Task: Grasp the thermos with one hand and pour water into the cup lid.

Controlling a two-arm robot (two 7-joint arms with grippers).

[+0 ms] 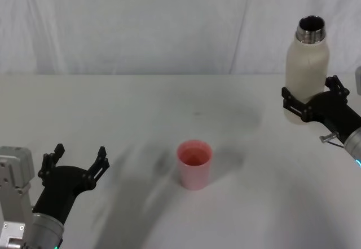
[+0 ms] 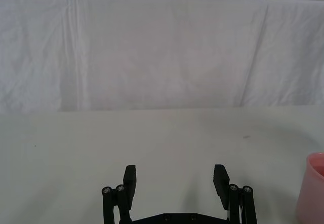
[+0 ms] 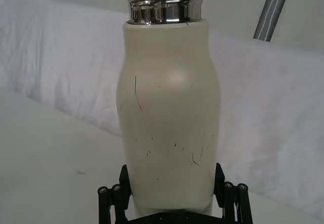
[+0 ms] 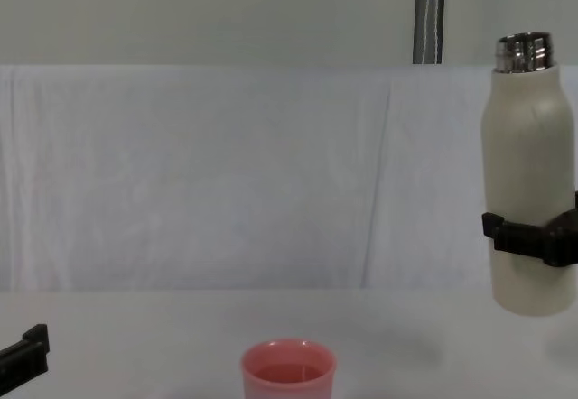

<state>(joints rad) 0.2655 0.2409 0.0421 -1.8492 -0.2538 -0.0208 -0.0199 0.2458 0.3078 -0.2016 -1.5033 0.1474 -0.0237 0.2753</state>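
The cream-white thermos (image 1: 306, 74) with its open steel neck hangs upright above the table at the far right, held low on its body by my right gripper (image 1: 313, 98), which is shut on it. The chest view shows the thermos (image 4: 529, 191) clear of the tabletop, and the right wrist view shows the thermos (image 3: 169, 117) close up between the fingers. The pink cup lid (image 1: 194, 163) stands upright at the table's middle, well to the left of the thermos and lower. My left gripper (image 1: 76, 160) rests open near the front left, empty.
A white cloth hangs as a backdrop behind the table. A grey pole (image 4: 428, 15) rises behind the backdrop at the right. The cup lid's edge (image 2: 311, 193) shows beside the left gripper's fingers in the left wrist view.
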